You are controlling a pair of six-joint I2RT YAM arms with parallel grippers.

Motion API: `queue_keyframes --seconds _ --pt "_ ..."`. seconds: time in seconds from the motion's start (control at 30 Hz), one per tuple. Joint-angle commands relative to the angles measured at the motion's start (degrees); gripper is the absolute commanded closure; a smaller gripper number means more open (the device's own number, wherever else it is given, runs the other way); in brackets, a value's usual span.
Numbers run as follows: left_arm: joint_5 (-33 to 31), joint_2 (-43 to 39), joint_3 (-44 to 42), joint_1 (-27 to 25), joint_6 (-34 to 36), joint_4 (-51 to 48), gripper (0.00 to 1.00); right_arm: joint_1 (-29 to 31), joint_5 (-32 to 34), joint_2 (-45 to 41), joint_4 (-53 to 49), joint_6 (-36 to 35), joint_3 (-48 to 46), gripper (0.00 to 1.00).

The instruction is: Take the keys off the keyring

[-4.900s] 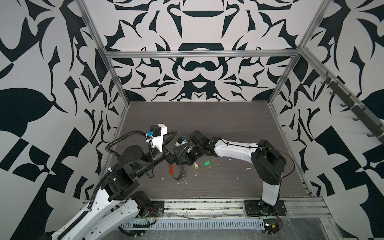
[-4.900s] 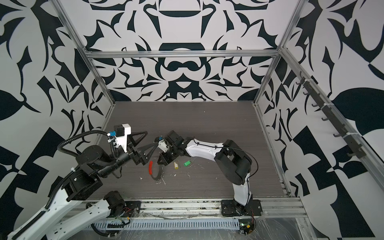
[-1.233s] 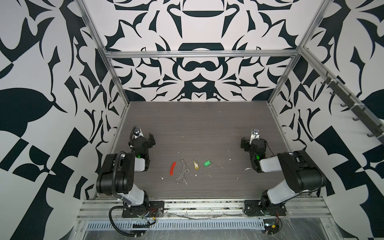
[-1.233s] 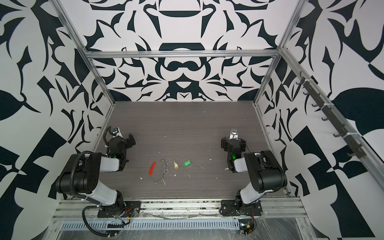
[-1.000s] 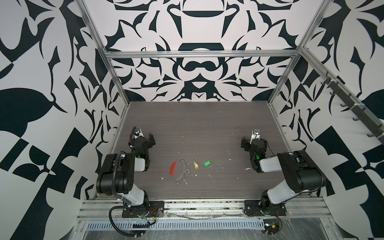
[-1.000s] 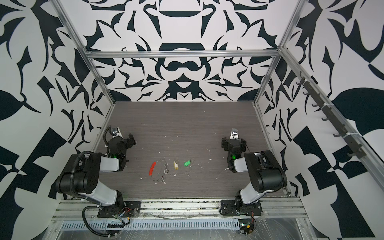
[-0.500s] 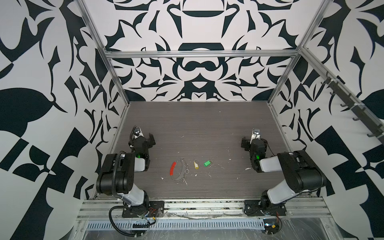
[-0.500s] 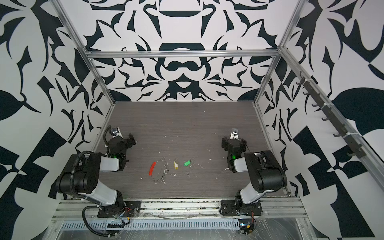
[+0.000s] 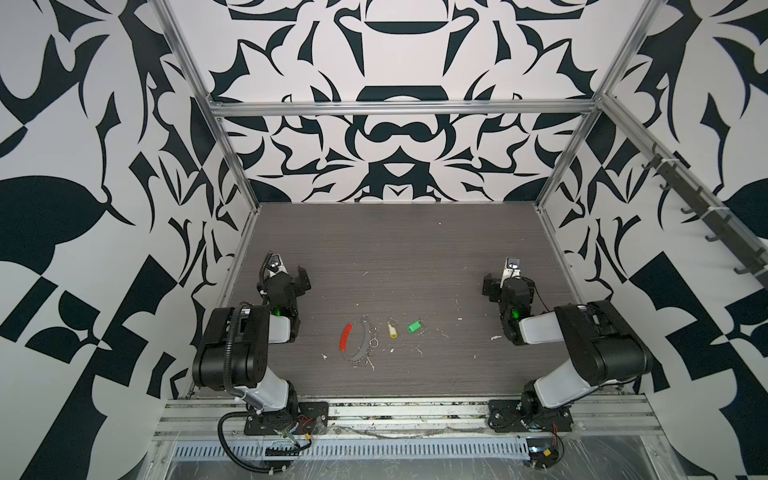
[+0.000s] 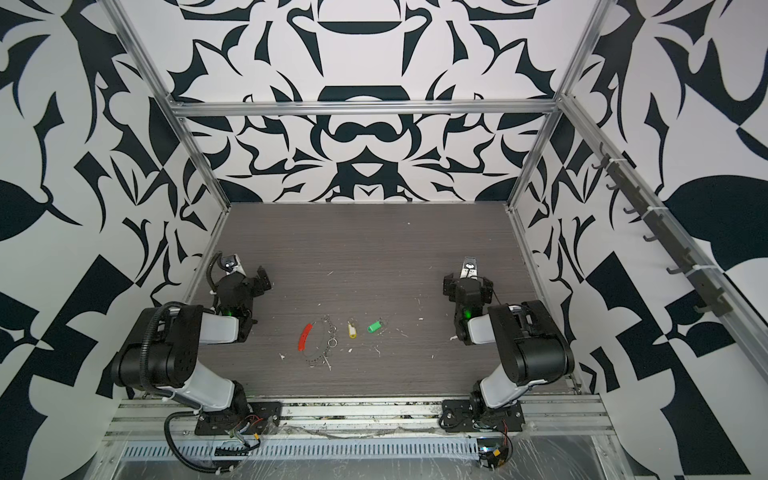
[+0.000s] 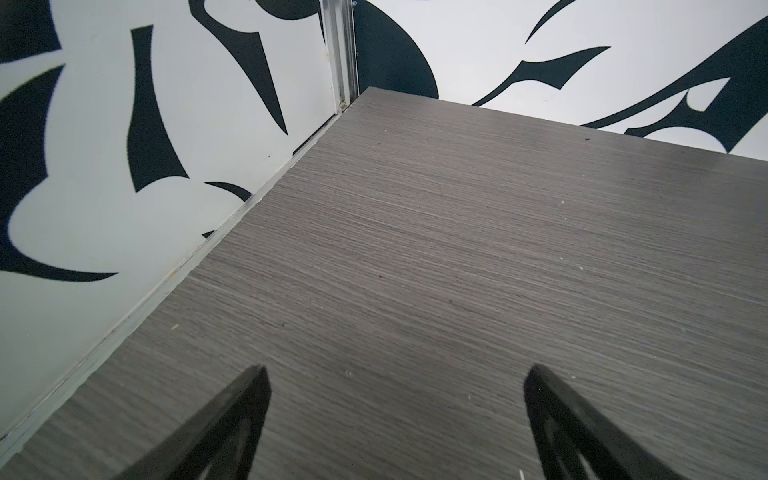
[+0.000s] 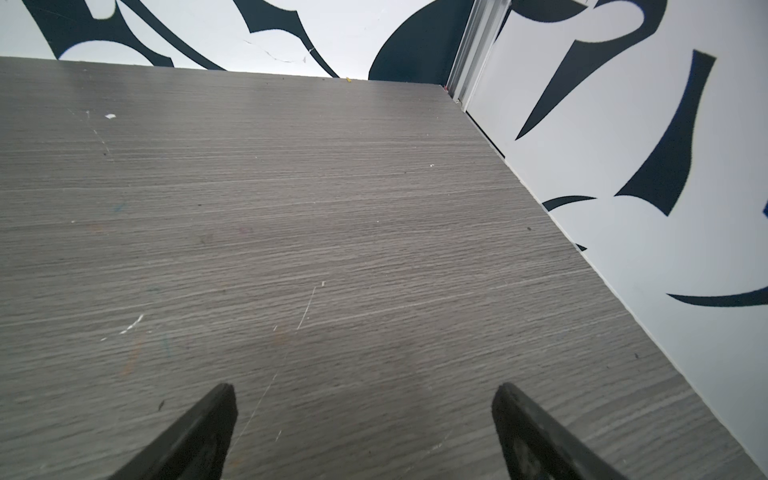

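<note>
**Keys off the keyring, both arms folded back**

The keyring [image 9: 356, 356], with its red sleeve [image 9: 345, 336], lies flat on the worktop [image 9: 415, 249] toward the middle of the front edge. Just right of it lie the yellow key [image 9: 392, 331] and then the green key [image 9: 413, 326], each apart from the loop and from each other. The left gripper [image 11: 397, 372] sits by the left edge and the right gripper [image 12: 365, 390] by the right edge. Both are well apart from the keys, with jaws spread wide over bare worktop and holding nothing. About five seconds ago both arms reached in over the keyring at the middle; now they are folded back to the sides. Over the last second nothing has shifted. Any writing on the keys is too small to read.
</note>
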Motion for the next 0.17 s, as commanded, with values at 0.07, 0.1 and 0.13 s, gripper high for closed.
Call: queue_keyframes --seconds 0.07,0.1,0.13 --pt "-0.46 -0.28 -0.02 0.23 -0.23 1.62 0.01 -0.2 0.92 -0.66 2.21 0.5 0.72 0.0" --pt "-0.49 -0.25 -0.08 0.23 -0.27 1.62 0.01 -0.23 0.92 -0.72 2.25 0.38 0.67 0.0" --pt "-0.52 -0.24 -0.07 0.21 -0.31 1.62 0.01 -0.18 0.95 -0.74 2.31 0.36 0.54 0.0"
